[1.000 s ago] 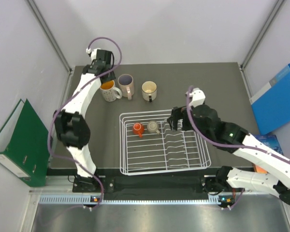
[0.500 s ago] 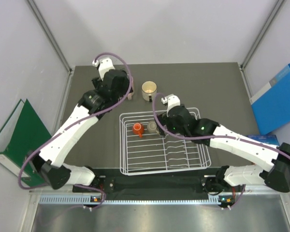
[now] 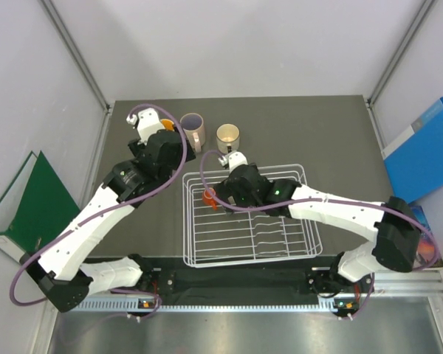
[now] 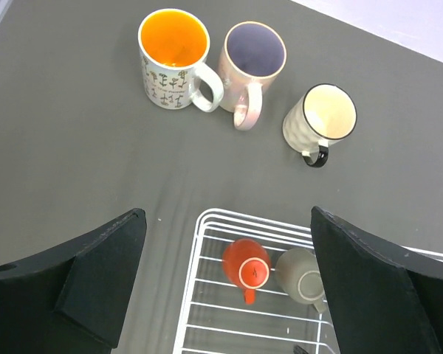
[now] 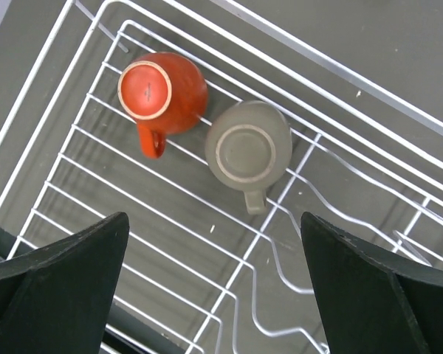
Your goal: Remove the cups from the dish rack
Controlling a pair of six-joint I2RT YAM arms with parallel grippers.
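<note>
two cups left in the dish rack [image 3: 258,236]: small red-orange cup [image 5: 162,85] and small tan cup [image 5: 249,145], both bottom-up in the far-left corner, probably set that way to drain. they're just beside each other, maybe touching, with both handles pointing at the near side. speckled mug [image 4: 173,59], pinkish mug [image 4: 252,66] and cream mug [image 4: 321,118] stand upright in a row on the table [image 4: 74,147] beyond the rack, so we judge three done.

right gripper [image 5: 214,217] hovers over the pair, fingers spread wide, holding nothing. we think it's lining up a pick but can't tell which cup. left gripper [image 4: 227,214] hangs high just beyond that same far-left rack corner, also wide and empty.

the red-orange cup sits close to the rack's corner rim, so finger room is tight there. wavy slots start just right of the tan cup. bare table left of the rack. both arms crowd one corner, so there's a bump risk.
</note>
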